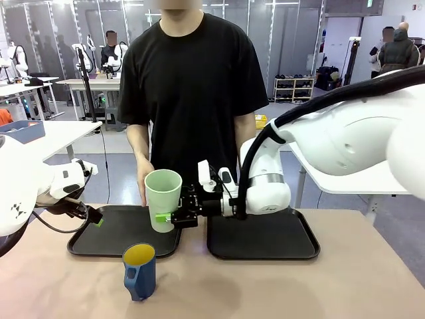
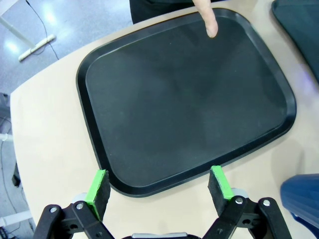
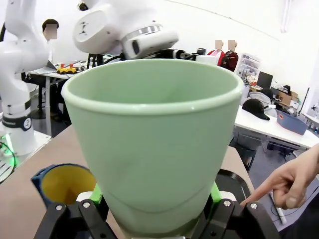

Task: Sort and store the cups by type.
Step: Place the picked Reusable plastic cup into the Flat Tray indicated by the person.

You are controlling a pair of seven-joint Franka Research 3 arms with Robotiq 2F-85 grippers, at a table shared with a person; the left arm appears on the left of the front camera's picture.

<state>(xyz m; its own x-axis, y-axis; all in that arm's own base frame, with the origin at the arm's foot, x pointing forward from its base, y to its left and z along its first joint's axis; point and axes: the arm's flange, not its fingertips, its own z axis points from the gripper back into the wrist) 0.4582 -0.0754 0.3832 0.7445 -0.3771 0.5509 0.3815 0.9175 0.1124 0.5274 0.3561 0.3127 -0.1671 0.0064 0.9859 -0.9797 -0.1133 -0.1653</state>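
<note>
your right jaws are clamped on the lower part of the pale green tumbler (image 1: 163,193), holding it upright at the right end of the left black tray (image 1: 106,240). your left jaws stand wide apart with nothing between them, just off that tray's edge. the blue mug (image 1: 139,271) sits on the worktop (image 1: 299,286) in front of the trays, yellow inside showing. the person's hand (image 3: 294,183) points a finger down at the left tray's far side.
</note>
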